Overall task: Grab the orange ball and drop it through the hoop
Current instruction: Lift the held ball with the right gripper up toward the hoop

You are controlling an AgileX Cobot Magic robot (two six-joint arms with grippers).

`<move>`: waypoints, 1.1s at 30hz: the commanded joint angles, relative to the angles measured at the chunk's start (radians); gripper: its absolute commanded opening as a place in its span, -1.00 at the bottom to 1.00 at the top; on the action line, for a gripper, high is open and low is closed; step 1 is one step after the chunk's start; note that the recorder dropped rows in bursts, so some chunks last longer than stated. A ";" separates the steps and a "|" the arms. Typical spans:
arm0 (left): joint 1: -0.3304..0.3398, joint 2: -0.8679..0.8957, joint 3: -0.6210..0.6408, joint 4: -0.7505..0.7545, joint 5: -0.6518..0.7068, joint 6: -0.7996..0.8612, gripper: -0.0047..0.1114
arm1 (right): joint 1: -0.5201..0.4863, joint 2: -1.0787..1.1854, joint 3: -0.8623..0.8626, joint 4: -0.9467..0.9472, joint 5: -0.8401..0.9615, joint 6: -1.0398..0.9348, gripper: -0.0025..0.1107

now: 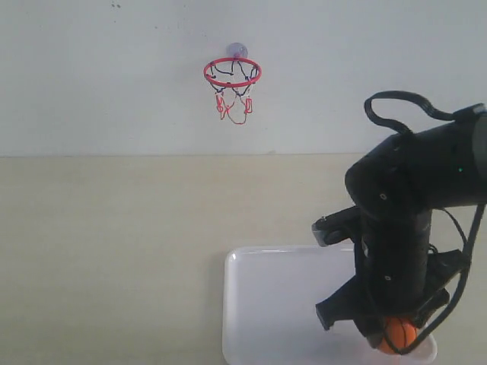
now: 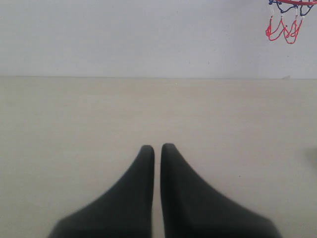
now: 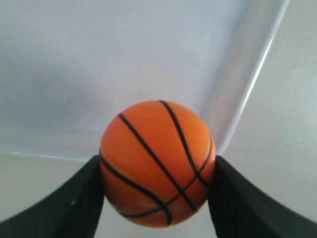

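Note:
The orange ball [image 3: 157, 163] with black seam lines sits between both fingers of my right gripper [image 3: 157, 171], which is shut on it. In the exterior view the orange ball [image 1: 399, 335] shows at the near right corner of the white tray [image 1: 274, 304], mostly under the black right arm [image 1: 403, 228]. The hoop [image 1: 232, 73], red ring with red-and-dark net, hangs on the wall by a greyish suction cup [image 1: 237, 50], far up and left of the ball. My left gripper [image 2: 157, 148] is shut and empty over bare table; the hoop's net [image 2: 285, 20] shows at the frame corner.
The beige table [image 1: 106, 251] runs back to a white wall [image 1: 114, 84]. The tray's raised rim [image 3: 247, 84] passes close beside the ball. Cables [image 1: 403, 106] loop from the right arm.

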 commanded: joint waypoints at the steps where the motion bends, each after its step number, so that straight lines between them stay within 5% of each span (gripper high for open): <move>1: 0.003 -0.003 0.003 -0.009 -0.004 0.004 -0.85 | 0.001 -0.003 -0.110 -0.016 0.115 -0.045 -0.96; 12: 0.003 -0.003 0.003 -0.009 -0.004 0.004 -0.85 | 0.001 -0.003 -0.257 0.053 0.184 -0.451 -0.96; 33: 0.003 -0.003 0.003 -0.009 -0.004 0.004 -0.85 | 0.001 -0.003 -0.257 0.203 -0.360 -0.583 -0.96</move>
